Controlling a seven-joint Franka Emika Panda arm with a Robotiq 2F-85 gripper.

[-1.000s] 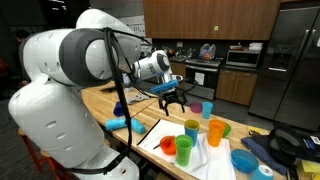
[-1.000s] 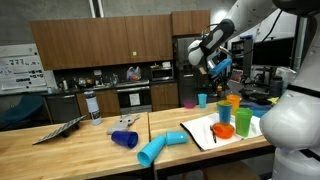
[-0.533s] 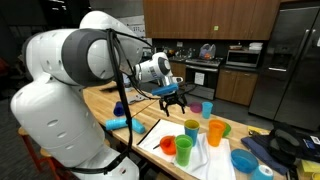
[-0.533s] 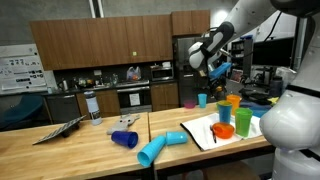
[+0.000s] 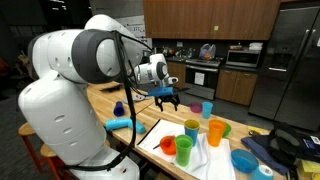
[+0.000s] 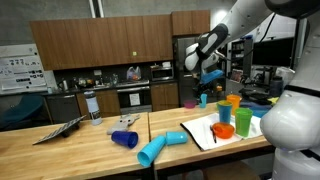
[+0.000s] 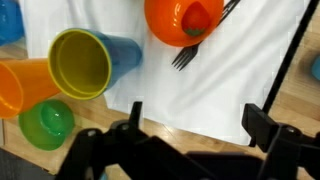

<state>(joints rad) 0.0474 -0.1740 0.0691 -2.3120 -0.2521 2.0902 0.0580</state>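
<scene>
My gripper [image 5: 166, 97] hangs open and empty above the wooden counter; it also shows in an exterior view [image 6: 207, 76]. In the wrist view its two dark fingers [image 7: 200, 125] frame the edge of a white cloth [image 7: 220, 75]. On the cloth lie an orange bowl [image 7: 184, 20] with a fork [image 7: 190, 52] and a blue cup [image 7: 82, 63] with a yellow inside. An orange cup [image 7: 25, 85] and a green bowl [image 7: 45, 122] lie beside it. The gripper touches none of them.
In both exterior views the cups cluster on the cloth: an orange cup [image 5: 216, 131], a green cup [image 5: 184, 152], an orange bowl [image 5: 244, 160]. A teal cup [image 6: 202, 100] stands behind. Two light blue cups [image 6: 160, 148] and a blue cup [image 6: 125, 139] lie on the counter.
The gripper has moved a little to the left in both exterior views, still open. The cups have not moved.
</scene>
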